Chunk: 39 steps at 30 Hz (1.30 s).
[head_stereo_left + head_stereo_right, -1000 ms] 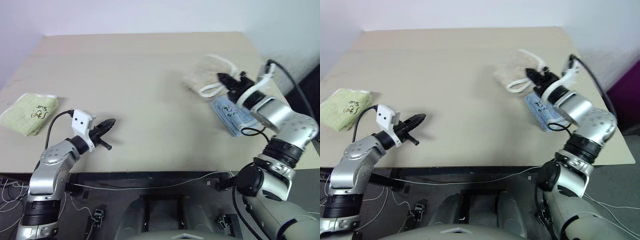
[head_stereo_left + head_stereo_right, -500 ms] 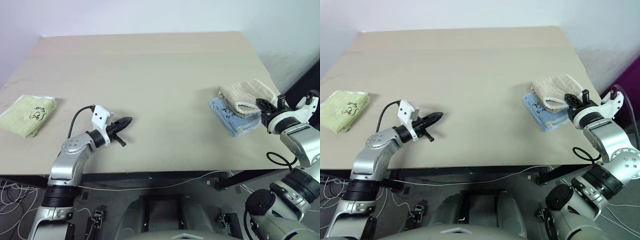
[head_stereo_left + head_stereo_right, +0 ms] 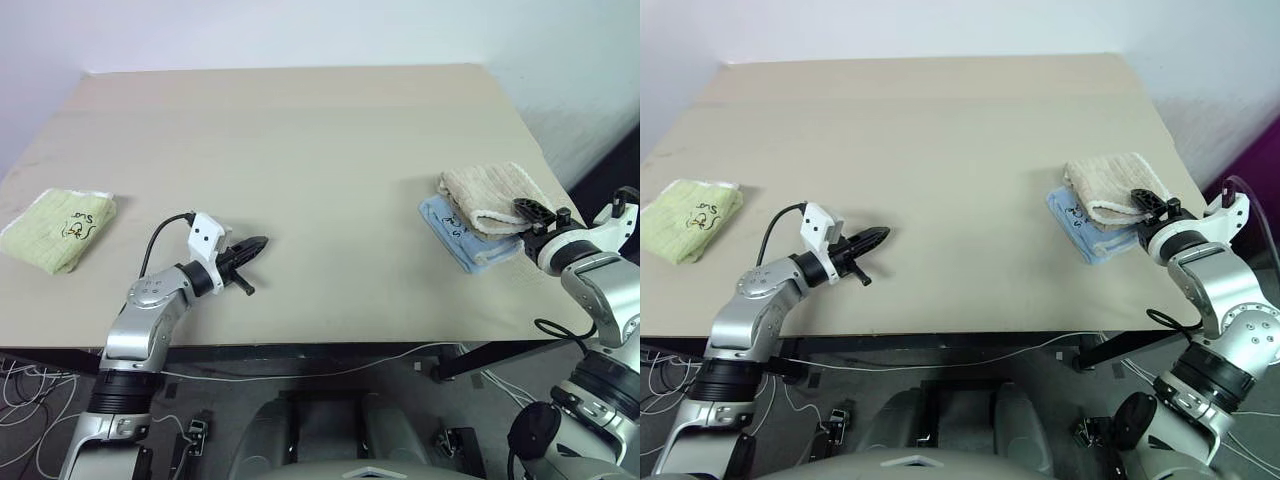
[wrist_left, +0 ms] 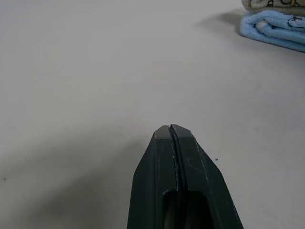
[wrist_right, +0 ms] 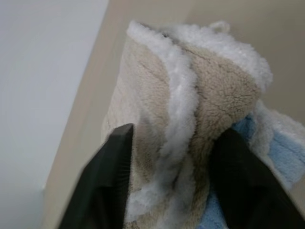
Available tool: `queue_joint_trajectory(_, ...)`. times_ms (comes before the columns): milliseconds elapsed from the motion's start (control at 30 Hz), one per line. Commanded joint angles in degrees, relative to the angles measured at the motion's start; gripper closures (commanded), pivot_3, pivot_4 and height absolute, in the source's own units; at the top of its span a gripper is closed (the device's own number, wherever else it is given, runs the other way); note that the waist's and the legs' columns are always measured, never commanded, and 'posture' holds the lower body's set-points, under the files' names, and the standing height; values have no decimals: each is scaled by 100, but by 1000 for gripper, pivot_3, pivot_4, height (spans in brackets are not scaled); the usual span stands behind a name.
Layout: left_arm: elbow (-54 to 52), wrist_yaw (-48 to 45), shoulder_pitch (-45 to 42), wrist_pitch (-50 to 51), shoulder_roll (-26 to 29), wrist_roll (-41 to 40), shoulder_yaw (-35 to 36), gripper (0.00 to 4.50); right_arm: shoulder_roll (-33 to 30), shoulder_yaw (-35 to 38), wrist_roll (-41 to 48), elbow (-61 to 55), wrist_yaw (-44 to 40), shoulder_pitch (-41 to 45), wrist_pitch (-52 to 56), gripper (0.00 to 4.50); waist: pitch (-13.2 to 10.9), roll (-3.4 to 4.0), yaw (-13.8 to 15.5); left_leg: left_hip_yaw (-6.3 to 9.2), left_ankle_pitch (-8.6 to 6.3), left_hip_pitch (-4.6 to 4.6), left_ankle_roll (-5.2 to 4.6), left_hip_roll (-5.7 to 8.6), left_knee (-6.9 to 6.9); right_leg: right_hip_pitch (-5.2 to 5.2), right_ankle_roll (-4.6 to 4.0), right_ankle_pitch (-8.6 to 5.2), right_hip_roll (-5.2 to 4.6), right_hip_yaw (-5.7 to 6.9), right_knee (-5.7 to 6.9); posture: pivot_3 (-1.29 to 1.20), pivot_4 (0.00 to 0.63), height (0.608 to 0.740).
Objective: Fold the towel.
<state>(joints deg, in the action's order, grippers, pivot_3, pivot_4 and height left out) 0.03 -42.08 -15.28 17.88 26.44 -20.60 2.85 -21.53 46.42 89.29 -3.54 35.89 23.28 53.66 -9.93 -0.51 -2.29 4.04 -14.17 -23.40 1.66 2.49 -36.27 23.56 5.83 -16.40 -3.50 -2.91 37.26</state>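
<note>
We note the beige towel [image 3: 495,196] now lies folded on top of the light-blue folded towel [image 3: 455,238], near the right edge of the table [image 3: 320,160]. A second ago it hung bunched from the right gripper [image 3: 537,212], lifted over the blue towel with its white corded edging dangling loose; since then it has been set down as a compact stack.

The right gripper has drawn back toward the table's right edge. In the right wrist view its two black fingers [image 5: 107,176] stand apart on either side of the towel's folded end, so we read it as spread and letting go rather than clamping.

The left gripper [image 3: 256,243] hovers low over bare table near the front edge, well apart from both stacks, fingers pressed together on nothing. It has shifted a little to the right over the last second.

Our judgement: the fold looks essentially complete, with release and withdrawal remaining.

Markings: the light-green folded towel [image 3: 58,228] at the left edge and the blue one carry dark printed logos; we cannot read the lettering.
</note>
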Motion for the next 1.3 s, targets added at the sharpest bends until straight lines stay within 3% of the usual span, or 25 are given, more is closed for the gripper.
queue_joint_trajectory(33,-25,-89,-38,-113,0,23,-29,4500,-203,-66,195,-426,50,-123,-344,856,0,0,2,0,0,0,0,0,-1,0,0,0,0,0,0,0,150,740)
queue_joint_trajectory(100,12,-127,-60,-119,4,34,-40,4500,-295,-108,108,-516,79,-222,-505,155,0,0,6,0,0,0,0,0,-1,0,0,0,0,0,0,0,150,740)
queue_joint_trajectory(133,49,-151,-82,-125,6,42,-53,4500,-402,-129,-93,-552,39,-301,-594,19,0,0,8,0,0,0,0,0,-1,-1,0,0,1,0,0,0,150,740)
queue_joint_trajectory(367,327,-225,-252,-231,-22,100,-96,4500,-976,-487,-1060,-772,-785,-433,-1105,19,0,0,15,-2,0,2,0,0,-3,-3,0,0,6,0,0,0,150,740)
queue_joint_trajectory(567,410,162,-258,-399,-212,210,18,4500,-1639,-2322,-3053,-1460,-2548,-448,-1434,19,1,0,-14,-5,-1,6,-1,-8,-2,-3,1,0,17,-3,0,0,150,740)
queue_joint_trajectory(800,164,517,0,-411,-223,186,252,4500,-1399,-4079,-4593,-1632,-4041,-135,-2020,19,1,-3,22,-4,-1,4,-2,-7,-10,-3,1,0,10,-3,-1,0,150,740)
queue_joint_trajectory(1000,-52,812,233,-375,-8,308,490,4500,-1015,-5533,-6450,-670,-5147,-67,-3206,19,0,-5,69,-1,-2,3,-1,-5,-14,-3,1,1,3,0,-1,0,150,740)
queue_joint_trajectory(1300,-353,1145,620,-276,212,366,832,4500,-438,-5747,-7200,-202,-5881,-130,-3895,19,1,-7,153,2,-3,3,-1,0,-19,-4,1,1,-4,1,-1,0,150,740)
